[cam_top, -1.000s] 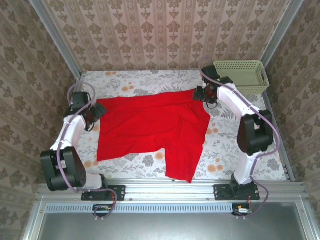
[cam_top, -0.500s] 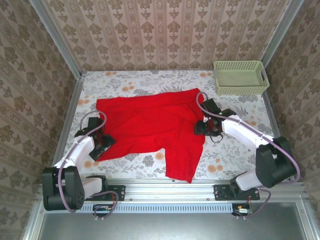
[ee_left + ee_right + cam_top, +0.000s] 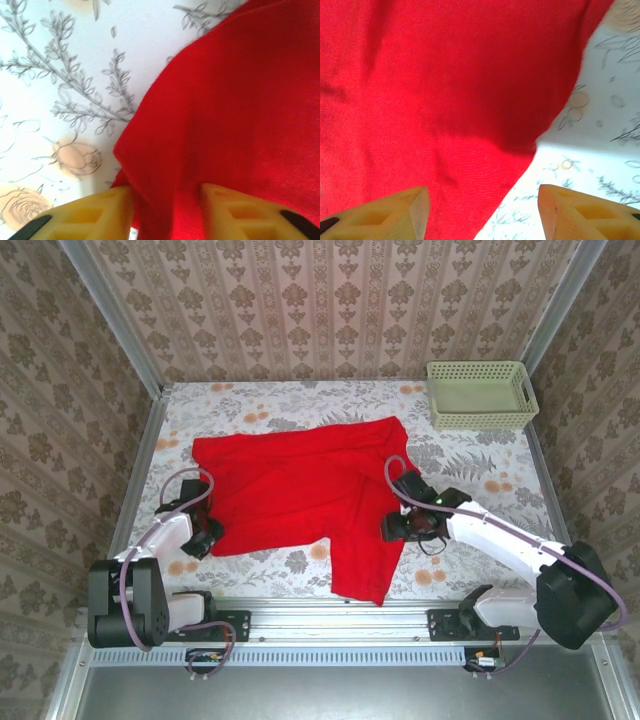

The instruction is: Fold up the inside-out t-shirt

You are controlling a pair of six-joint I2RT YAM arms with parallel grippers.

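- Shirt (image 3: 300,490) sprawls red across the middle of the table (image 3: 480,465) in the top view, rumpled, with one flap running down toward the near edge.
- Basket (image 3: 480,395) sits in the far right corner, well apart from the cloth.
- Left claw (image 3: 208,530) is down low at the shirt's near left corner, right on the edge.
- Right claw (image 3: 392,527) is down at the shirt's right edge, just above that near flap.
- Over to the left wrist: shirt (image 3: 235,100) fills the right side, with floral table (image 3: 60,60) on the left. The left claw (image 3: 165,192) has a raised fold of the edge between its yellow fingers (image 3: 100,210). Cloth touches both fingers, yet a gap shows between them, so a firm pinch or not, cannot tell.
- Right wrist now: the right claw (image 3: 482,192) stands open, fingers wide apart, straddling the shirt (image 3: 445,75) at its edge. One finger is over red, the other over bare table (image 3: 600,125).
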